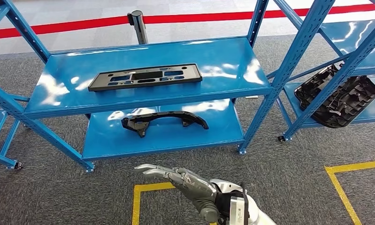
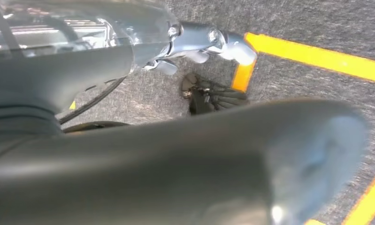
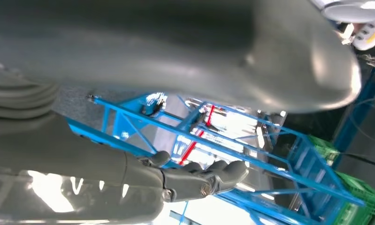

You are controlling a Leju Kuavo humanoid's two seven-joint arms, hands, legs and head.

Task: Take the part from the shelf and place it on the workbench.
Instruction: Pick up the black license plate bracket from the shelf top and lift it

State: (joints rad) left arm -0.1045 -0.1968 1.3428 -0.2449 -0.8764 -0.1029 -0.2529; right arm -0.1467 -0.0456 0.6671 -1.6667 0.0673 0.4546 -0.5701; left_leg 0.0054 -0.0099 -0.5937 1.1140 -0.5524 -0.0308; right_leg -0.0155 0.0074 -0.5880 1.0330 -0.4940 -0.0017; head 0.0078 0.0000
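Right hand spread, empty, 6 o'clock | curved part 12 o'clock, lower shelf | flat panel above | left hand: cannot tell.

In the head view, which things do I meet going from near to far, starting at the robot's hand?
Right hand → curved black part on the lower shelf → flat black panel on the upper shelf → stanchion post → red barrier belt.

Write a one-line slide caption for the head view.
Right hand, empty with fingers spread, reaches toward a blue shelf holding a flat black panel above a curved black part.
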